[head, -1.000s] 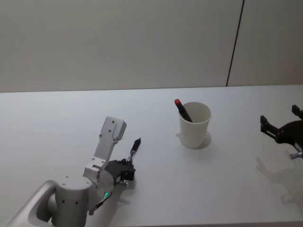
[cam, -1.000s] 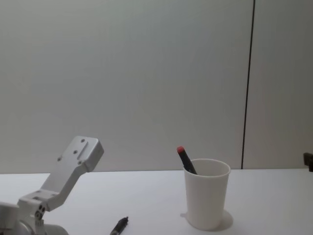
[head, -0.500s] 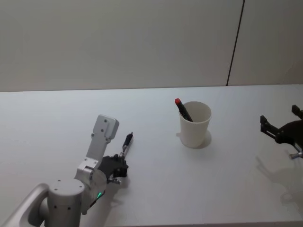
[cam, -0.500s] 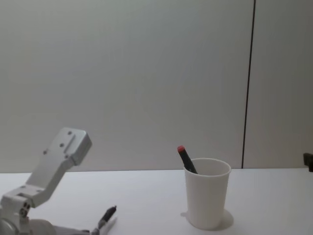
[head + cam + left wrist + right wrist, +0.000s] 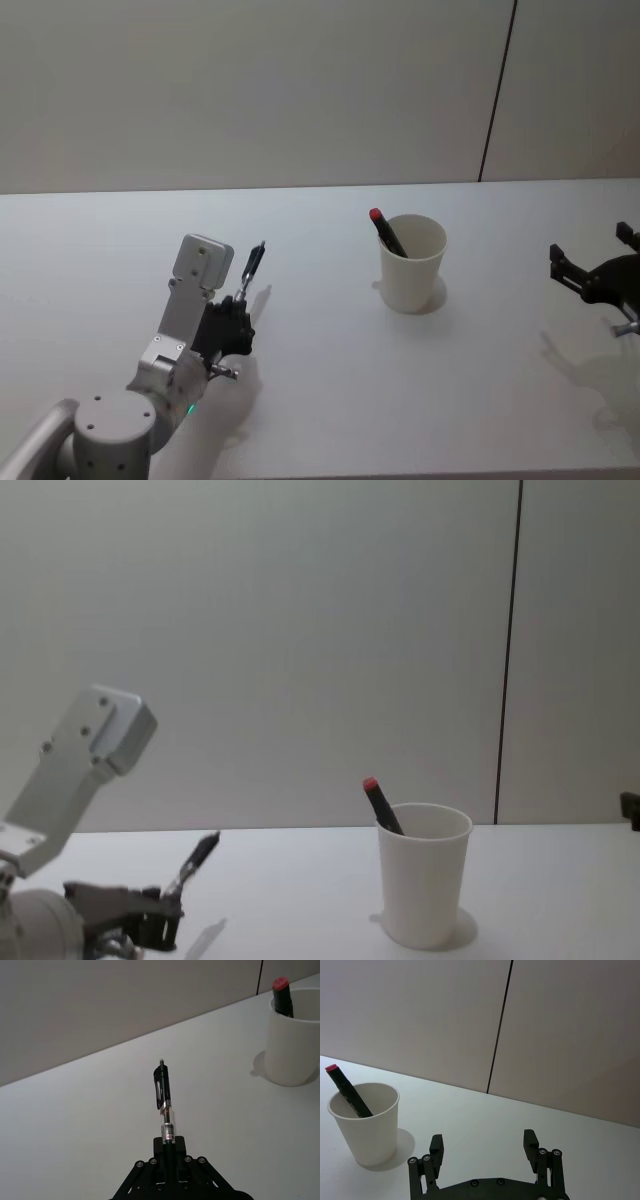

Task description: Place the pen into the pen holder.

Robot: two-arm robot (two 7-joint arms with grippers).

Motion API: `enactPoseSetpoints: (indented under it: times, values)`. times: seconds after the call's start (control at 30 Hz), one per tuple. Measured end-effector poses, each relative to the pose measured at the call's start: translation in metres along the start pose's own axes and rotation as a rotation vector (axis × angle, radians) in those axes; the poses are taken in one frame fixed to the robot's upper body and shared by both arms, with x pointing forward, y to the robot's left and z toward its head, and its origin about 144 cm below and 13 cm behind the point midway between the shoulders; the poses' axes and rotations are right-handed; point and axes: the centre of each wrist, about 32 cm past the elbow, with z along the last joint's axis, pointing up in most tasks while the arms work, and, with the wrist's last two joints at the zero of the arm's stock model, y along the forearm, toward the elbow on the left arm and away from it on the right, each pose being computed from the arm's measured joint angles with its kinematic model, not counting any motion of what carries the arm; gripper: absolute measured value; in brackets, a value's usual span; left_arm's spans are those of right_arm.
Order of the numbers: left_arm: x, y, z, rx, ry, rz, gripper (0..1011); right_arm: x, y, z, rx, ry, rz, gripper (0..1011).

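A black pen [image 5: 250,267] with a clear section sticks up out of my left gripper [image 5: 232,318], which is shut on its lower end and holds it above the table at the left. In the left wrist view the pen [image 5: 164,1105] rises from between the fingers of the gripper [image 5: 169,1152]. The pen holder [image 5: 412,265], a white paper cup, stands upright to the right, apart from the pen; a black marker with a red cap [image 5: 385,230] leans inside it. My right gripper [image 5: 598,270] rests open at the far right, with nothing in it [image 5: 484,1145].
The white table [image 5: 330,400] runs back to a plain wall with a dark vertical seam [image 5: 497,90]. From the chest view the cup [image 5: 423,875] stands right of the raised pen [image 5: 195,862], with open tabletop between them.
My left gripper has lifted the pen off the table, rising and shifting to the left. The pen now points more upright. The right arm and the cup have not moved.
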Motion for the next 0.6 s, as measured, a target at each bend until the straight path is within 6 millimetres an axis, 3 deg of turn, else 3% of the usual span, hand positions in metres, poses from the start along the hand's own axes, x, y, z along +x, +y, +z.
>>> enactPoseSetpoints:
  times: [0.6]
  values:
    - [0.012,0.019,0.02,-0.25,-0.199,-0.079,138,0.0,0.0,0.0,0.0,0.0,0.0,1001]
